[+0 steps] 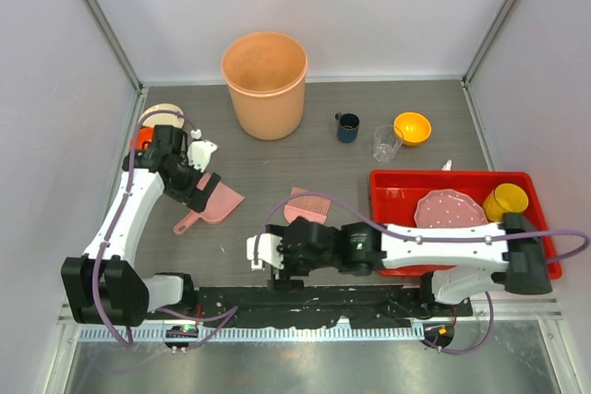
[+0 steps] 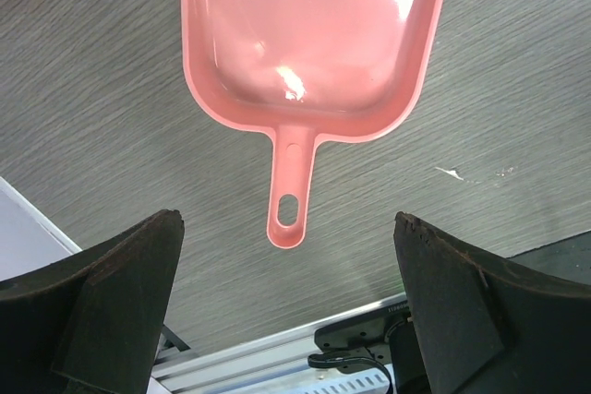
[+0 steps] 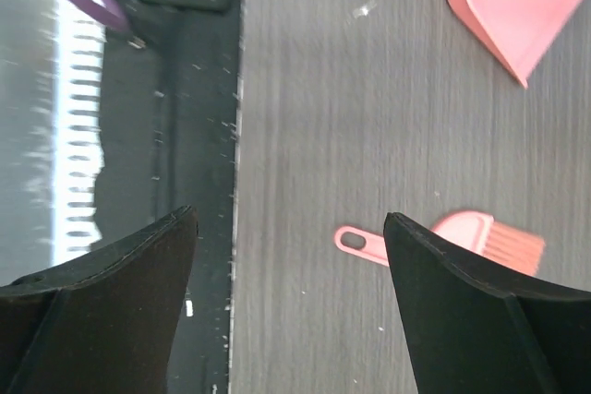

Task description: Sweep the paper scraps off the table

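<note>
The left tool hangs low over the dark grey wood-grain desk, its 2 fingers spread wide and gripping nothing. In the left wrist view the pink plastic dustpan lies flat on the desk just ahead, its slim handle pointing back into the gap between the fingers. The right tool hovers near the desk's front rail, also wide and empty, with the pink bristled hand brush lying just beside 1 finger, apart from the dustpan. A small white fleck sits on the desk beside the dustpan's handle. Whether it is 1 of the paper scraps cannot be told, nor where the others lie.
</note>
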You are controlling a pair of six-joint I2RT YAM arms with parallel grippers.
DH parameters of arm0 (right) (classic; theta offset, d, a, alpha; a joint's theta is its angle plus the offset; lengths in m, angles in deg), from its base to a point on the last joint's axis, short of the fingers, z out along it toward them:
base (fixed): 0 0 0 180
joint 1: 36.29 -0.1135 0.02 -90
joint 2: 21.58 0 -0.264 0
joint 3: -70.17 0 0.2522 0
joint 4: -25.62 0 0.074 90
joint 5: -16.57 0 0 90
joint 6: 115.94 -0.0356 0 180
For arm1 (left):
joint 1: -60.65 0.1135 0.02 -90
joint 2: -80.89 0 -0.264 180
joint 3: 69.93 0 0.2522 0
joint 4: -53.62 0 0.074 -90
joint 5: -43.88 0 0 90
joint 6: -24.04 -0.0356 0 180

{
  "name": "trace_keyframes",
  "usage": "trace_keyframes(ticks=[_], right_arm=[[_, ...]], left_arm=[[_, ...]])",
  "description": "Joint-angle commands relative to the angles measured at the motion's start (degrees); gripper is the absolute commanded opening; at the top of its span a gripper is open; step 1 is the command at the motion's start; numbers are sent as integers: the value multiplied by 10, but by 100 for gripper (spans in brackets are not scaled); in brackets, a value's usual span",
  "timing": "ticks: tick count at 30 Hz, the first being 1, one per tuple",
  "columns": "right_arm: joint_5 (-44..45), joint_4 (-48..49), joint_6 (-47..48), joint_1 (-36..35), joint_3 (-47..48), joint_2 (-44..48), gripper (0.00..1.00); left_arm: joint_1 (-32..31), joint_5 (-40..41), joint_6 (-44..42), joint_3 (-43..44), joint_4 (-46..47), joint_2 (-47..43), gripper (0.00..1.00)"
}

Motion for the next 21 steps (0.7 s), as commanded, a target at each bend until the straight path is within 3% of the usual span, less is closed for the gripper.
trace_keyframes(ticks=[1, 3, 6, 21], right_arm=[[-172, -47, -39, 68, 19, 65, 87], [-237, -49, -74, 171, 11, 87, 87], [-261, -47, -136, 303, -1, 107, 86], [-231, 12, -361, 724, -52, 173, 86]], left_arm=[[4, -24, -2, -10, 22, -35, 100], [5, -26, -3, -23, 45, -52, 100], [8, -33, 4, -46, 89, -73, 100], [63, -39, 83, -141, 274, -104, 100]])
